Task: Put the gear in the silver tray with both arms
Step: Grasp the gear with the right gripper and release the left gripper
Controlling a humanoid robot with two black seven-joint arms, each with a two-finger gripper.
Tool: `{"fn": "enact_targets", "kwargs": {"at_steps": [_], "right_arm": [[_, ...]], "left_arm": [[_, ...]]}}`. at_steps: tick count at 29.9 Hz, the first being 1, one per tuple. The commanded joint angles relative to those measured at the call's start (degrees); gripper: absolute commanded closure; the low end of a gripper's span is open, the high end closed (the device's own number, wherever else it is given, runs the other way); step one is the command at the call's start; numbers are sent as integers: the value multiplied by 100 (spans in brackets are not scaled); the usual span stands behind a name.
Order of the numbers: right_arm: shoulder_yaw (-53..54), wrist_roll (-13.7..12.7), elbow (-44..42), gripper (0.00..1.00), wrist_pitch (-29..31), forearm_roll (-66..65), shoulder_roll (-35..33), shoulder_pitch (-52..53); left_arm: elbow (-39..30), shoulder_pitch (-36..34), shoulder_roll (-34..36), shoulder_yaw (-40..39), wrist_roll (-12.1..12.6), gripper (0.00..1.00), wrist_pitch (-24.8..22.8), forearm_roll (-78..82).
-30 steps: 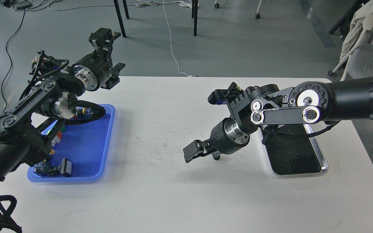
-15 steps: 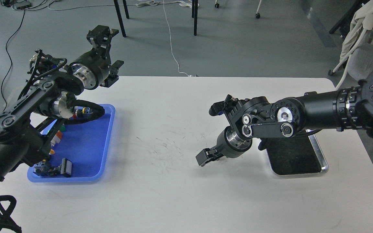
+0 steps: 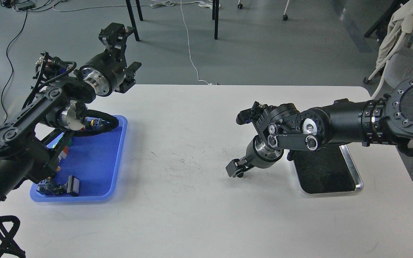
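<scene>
Our left gripper (image 3: 124, 53) hangs raised past the table's far left edge, fingers spread apart, nothing between them; our right gripper (image 3: 236, 168) sits low over the white table (image 3: 192, 200), just left of the silver tray (image 3: 353, 172), too small and dark to tell its state; blue tray (image 3: 95, 165) holds small parts near-left.

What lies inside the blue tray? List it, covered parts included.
The blue tray holds small dark parts at its near end and bits of red, green and orange by its left edge. The left arm covers the rest of that side.
</scene>
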Motion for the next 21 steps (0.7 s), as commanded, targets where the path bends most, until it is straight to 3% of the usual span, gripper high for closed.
{"fn": "enact_targets", "kwargs": {"at_steps": [1, 4, 21], "right_arm": [[-49, 8, -93, 13, -2, 27, 0, -20], [-40, 8, -102, 19, -2, 62, 0, -47], [101, 17, -181, 18, -2, 396, 0, -99]], "left_arm": [[-11, -11, 6, 0, -7, 2, 8, 0], [-46, -11, 15, -9, -7, 2, 8, 0], [-55, -11, 33, -18, -24, 2, 16, 0]]}}
